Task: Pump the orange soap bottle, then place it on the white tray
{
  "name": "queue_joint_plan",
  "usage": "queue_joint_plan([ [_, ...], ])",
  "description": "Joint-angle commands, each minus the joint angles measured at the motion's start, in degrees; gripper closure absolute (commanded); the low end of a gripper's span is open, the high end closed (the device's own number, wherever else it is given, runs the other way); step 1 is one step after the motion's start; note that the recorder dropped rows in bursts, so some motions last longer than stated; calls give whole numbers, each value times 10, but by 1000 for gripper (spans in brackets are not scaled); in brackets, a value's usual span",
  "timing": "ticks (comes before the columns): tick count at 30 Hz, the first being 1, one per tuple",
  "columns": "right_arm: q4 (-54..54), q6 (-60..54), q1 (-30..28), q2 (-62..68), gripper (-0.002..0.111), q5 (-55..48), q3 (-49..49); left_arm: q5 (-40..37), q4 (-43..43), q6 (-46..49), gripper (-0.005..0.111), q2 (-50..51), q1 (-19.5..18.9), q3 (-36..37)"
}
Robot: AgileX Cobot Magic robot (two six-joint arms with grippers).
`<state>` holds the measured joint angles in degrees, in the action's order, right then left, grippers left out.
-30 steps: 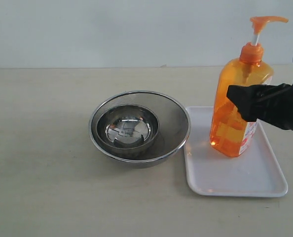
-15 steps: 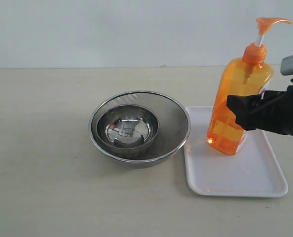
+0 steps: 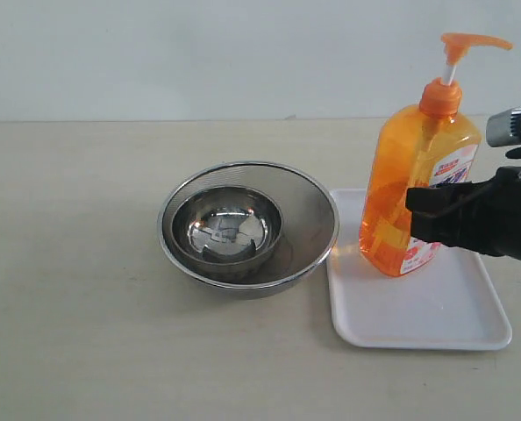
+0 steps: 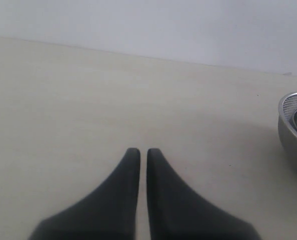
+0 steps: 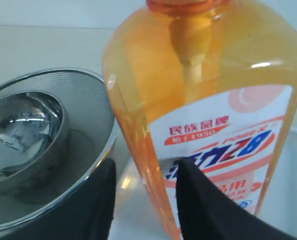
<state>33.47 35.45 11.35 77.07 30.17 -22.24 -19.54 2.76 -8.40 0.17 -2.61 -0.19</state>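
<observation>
The orange soap bottle (image 3: pixel 410 175) stands tilted on the back left part of the white tray (image 3: pixel 427 311), its pump head (image 3: pixel 471 40) raised. My right gripper (image 3: pixel 418 215) reaches in from the right at the bottle's lower half. In the right wrist view the right gripper (image 5: pixel 147 164) is open. Its black fingers (image 5: pixel 203 200) stand apart on either side of the bottle's (image 5: pixel 203 95) narrow edge, with white tray (image 5: pixel 133 200) showing below. The left gripper (image 4: pixel 139 150) is shut on nothing over bare table, out of the exterior view.
Two nested round steel bowls (image 3: pixel 247 224) sit just left of the tray, their rim almost touching it; they also show as a bowl (image 5: pixel 38 135) close beside the bottle and a bowl edge (image 4: pixel 294 130). A pale wall runs behind the beige table.
The bottle is still tilted, a little further left on the tray. My right gripper moved a little lower, and its finger still crosses the bottle.
</observation>
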Motion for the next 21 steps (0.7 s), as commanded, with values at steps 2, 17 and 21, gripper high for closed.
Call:
queue_joint_plan([
  [2,66,91,0,-29,76,-49,-2,0,2,-2,102,-2,-2,2],
  [17,73,61,0,-126,108,-188,-2,0,2,-2,102,-2,-2,2],
  [21,-63,-73,-22,-76,108,-158,-2,0,2,-2,102,-2,-2,2],
])
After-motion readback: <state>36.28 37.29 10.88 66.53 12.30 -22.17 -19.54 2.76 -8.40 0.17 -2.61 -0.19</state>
